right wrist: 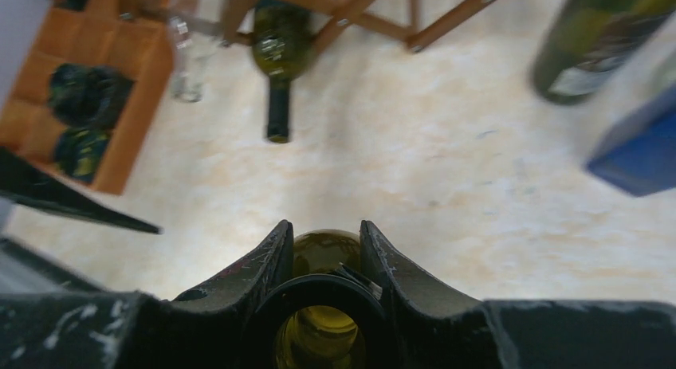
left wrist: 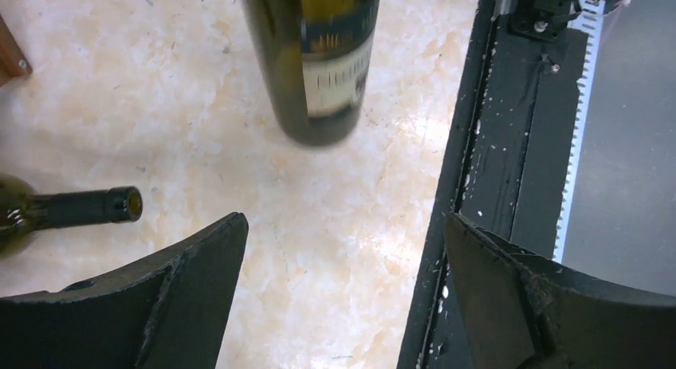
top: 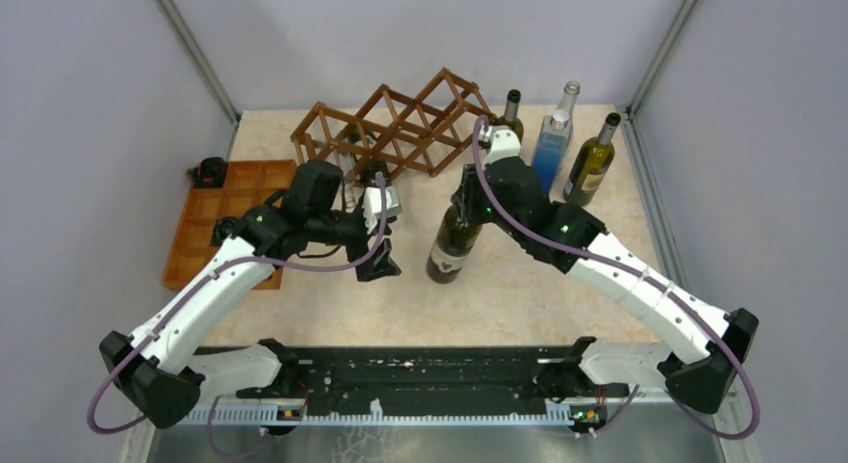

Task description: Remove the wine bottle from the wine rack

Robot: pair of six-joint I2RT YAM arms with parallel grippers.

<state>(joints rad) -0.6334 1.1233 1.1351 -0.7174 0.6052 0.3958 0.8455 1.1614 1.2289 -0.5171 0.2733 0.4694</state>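
Right gripper [right wrist: 323, 243]: jaws clamped on the neck of the dark green glass wine bottle with a pale label [top: 452, 245], held upright on or just above the cream marbled tabletop [top: 540, 283], in front of and apart from the reddish-brown wooden lattice wine rack [top: 400, 123]. Left gripper [left wrist: 343, 221]: jaws spread wide, empty, near the bottle. A second dark green bottle [right wrist: 279, 54] lies in a lower rack cell, neck projecting outward; a flat orange-brown compartment tray [top: 215, 223] lies left of the rack
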